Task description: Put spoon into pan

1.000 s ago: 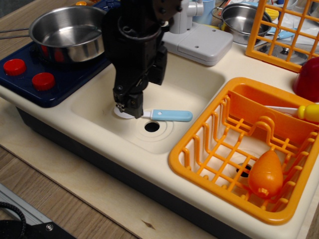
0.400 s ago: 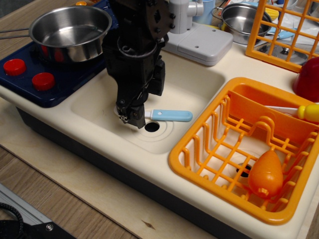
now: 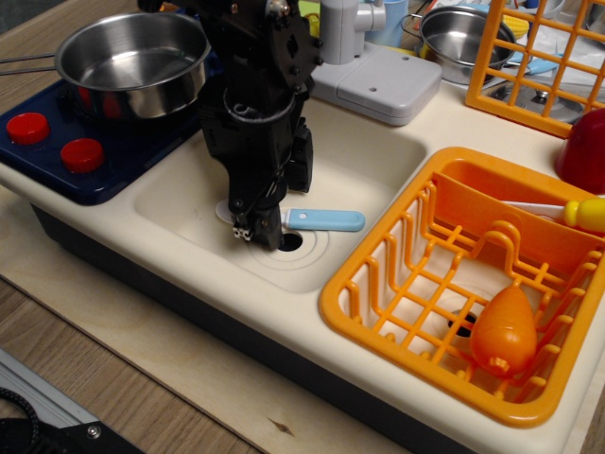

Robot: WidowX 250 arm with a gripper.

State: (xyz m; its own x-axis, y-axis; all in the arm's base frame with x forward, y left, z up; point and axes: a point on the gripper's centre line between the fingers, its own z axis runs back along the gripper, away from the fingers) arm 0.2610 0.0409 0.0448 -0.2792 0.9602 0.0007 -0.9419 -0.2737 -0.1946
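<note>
The spoon (image 3: 324, 219) lies flat on the sink floor, its light blue handle pointing right. Only a sliver of its white bowl (image 3: 223, 210) shows at the left. My black gripper (image 3: 248, 230) reaches down into the sink, its tip low over the spoon where the handle meets the bowl, and it covers most of the bowl. The fingers are seen edge-on, so the gap between them is hidden. The spoon still rests on the sink floor. The pan (image 3: 132, 59) stands empty on the dark blue stove at the back left, behind and to the left of my gripper.
The sink drain hole (image 3: 289, 241) is just below the spoon. An orange dish rack (image 3: 378, 274) at the right holds an orange carrot-like toy (image 3: 504, 331) and a yellow-ended utensil (image 3: 577, 213). A grey faucet base (image 3: 378, 80) and a smaller steel pot (image 3: 463, 38) stand behind.
My gripper has moved lower and slightly right over the spoon's neck, and its tip looks narrower. The spoon has not moved.
</note>
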